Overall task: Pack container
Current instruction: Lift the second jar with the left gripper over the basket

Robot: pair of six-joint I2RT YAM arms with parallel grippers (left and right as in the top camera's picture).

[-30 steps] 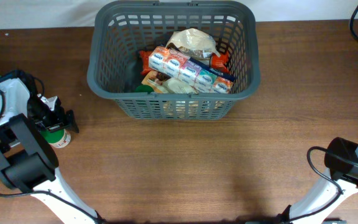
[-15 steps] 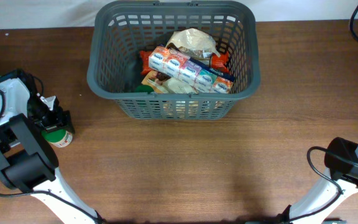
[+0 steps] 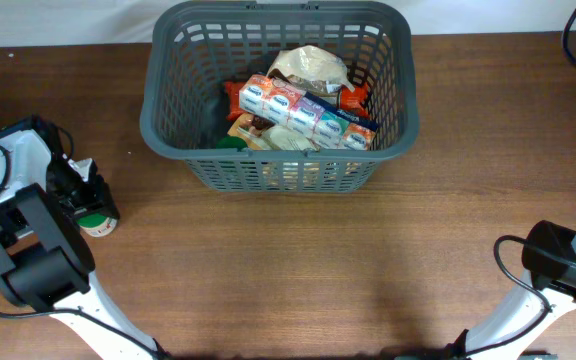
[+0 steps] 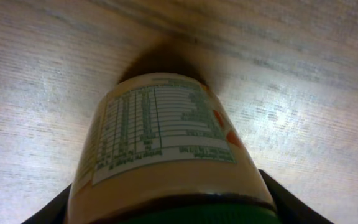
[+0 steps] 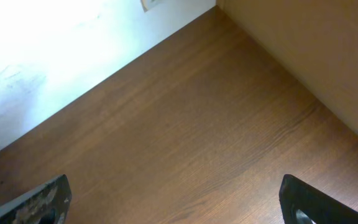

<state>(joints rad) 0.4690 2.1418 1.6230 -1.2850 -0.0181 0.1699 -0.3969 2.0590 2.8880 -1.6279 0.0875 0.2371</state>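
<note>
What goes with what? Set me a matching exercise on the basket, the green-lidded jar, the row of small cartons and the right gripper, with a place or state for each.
1. basket
2. jar
3. row of cartons
4. right gripper

A. inside the basket
B. open, above bare table
C. between the left gripper's fingers
D. middle of the table's far edge

Pairs: 1-D, 2-C, 3-A, 4-B.

The left gripper [image 3: 92, 208] has closed on the green-lidded jar [image 3: 98, 225], its fingers now flanking it and hiding more of the lid.
</note>
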